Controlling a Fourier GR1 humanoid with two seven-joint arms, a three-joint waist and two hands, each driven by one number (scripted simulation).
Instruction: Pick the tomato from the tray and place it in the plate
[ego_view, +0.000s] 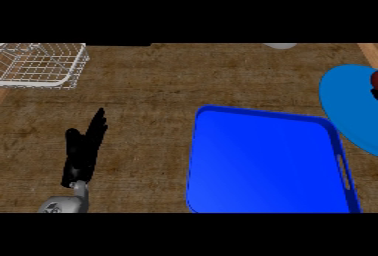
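Head view: left hand (83, 150) rests with fingers straight, holding nothing – tray (221, 150) bare off to the fingers' right, red sliver (374, 80) at frame edge (can't tell if it is the tomato) still held over plate (347, 100) beyond – placing not done yet, right hand only just seen, next lower the red thing onto plate and let go.

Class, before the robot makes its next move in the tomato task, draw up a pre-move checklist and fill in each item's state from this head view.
1. Tray holds no tomato: ok.
2. Red thing over the plate, cut by the right edge; is it the tomato: cannot tell.
3. Right hand in view: only just, black fingers show at the right edge.
4. Left hand open, fingers straight, holding nothing: ok.
5. Left hand apart from the tray: ok.
6. Wire basket stands apart from tray and plate: ok.
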